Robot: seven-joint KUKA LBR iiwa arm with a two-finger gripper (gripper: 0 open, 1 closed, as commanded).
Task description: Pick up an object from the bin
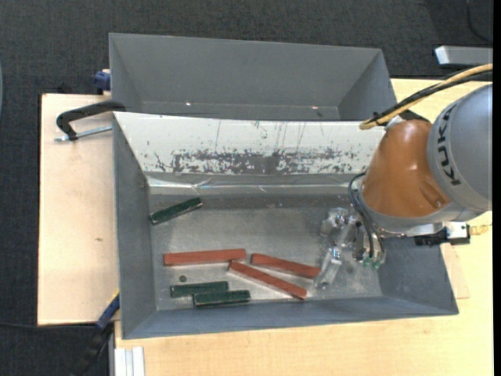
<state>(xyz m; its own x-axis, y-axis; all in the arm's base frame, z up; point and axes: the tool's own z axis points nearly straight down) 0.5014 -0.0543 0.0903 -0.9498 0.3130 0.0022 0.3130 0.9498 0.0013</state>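
My gripper [327, 271] is low over the bin floor at the front right, under the orange wrist cover. Its tip is at the right ends of two red-brown flat bars. The upper bar [283, 265] and the lower bar [264, 280] lie slanted, side by side, running down to the right. Whether the gripper touches either bar I cannot tell. Nothing shows held in it. A third red-brown bar [205, 257] lies level to their left.
Two dark green bars [200, 290] [221, 297] lie near the front wall, left of centre. Another dark green bar [175, 210] rests tilted at the back left. A small dark dot [183, 280] sits on the floor. The arm covers the bin's right side.
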